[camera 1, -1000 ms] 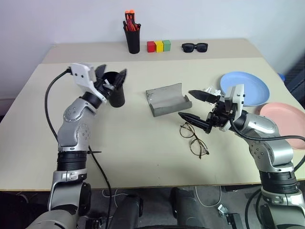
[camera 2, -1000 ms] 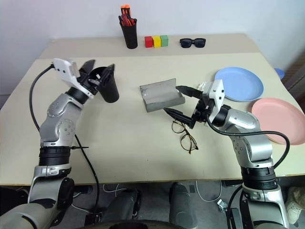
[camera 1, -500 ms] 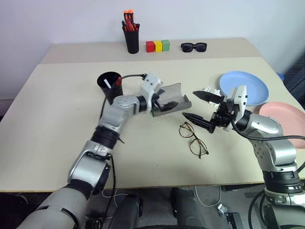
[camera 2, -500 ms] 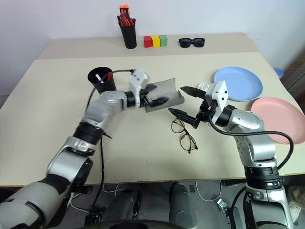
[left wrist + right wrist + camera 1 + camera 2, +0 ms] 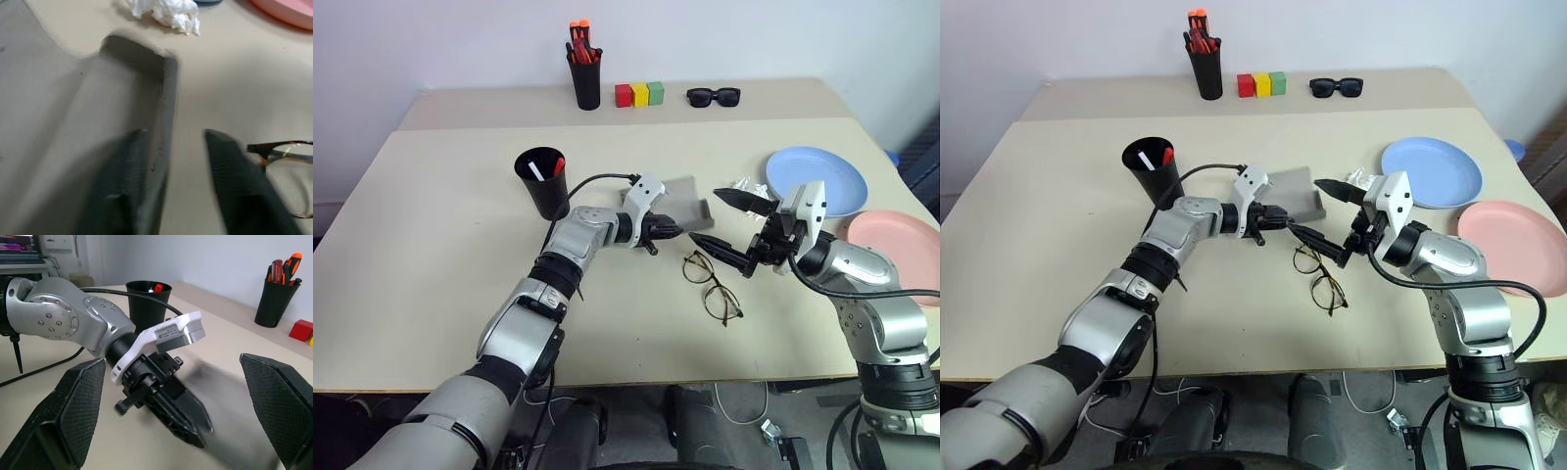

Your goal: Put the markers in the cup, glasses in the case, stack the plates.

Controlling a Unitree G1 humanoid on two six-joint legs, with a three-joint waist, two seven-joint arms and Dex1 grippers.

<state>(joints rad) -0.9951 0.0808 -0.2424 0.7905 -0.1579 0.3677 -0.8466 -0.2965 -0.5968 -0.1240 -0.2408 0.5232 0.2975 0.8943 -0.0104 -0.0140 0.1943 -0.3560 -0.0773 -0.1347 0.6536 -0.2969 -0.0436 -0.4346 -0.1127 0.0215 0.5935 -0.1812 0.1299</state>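
A: Surface, room?
B: Beige table [image 5: 431, 284] w/ a second one butted behind, plain white wall.

A: Changes vs a sec ago?
B: Left gripper [image 5: 668, 231] was over the black cup [image 5: 543, 182], fingers spread — now it's across at the grey case [image 5: 688, 199], fingers closing on the case's near wall; wrist view has one finger inside, one outside. Right gripper [image 5: 729, 223] hasn't shifted, fingers wide apart, nothing between them, just above the wire-framed glasses [image 5: 712, 285].

A: Task items?
B: Markers [image 5: 546, 169] both in the cup — white one and red one poking up. Glasses lie folded on the table in front of the case. Blue plate [image 5: 825, 174] and pink plate [image 5: 886, 235] side by side at right, unstacked.

A: Other stuff, obstructions?
B: Crumpled tissue [image 5: 166, 12] betw. case and blue plate. Back table: pen cup [image 5: 585, 76], three colour blocks [image 5: 639, 94], sunglasses [image 5: 713, 96]. Left arm covers much of the case.
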